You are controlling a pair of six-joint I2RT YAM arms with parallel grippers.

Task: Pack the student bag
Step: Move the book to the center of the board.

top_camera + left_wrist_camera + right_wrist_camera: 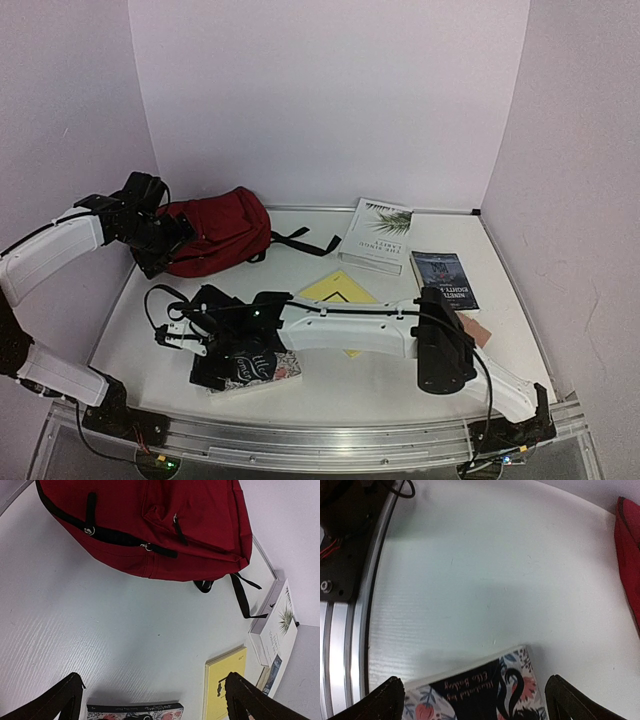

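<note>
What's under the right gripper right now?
A floral-covered book lies flat on the table beneath the open right gripper. From above the gripper covers much of it; anything beneath the book is hidden.

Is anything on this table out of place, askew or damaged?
Nothing looks damaged or spilled. Only the yellow book lies askew, turned corner-first, partly under the right arm. The student bag lies slumped, straps trailing.

The student bag (215,232) is dark red with black straps (242,597), and the black book (480,692) bears pink flowers.
</note>
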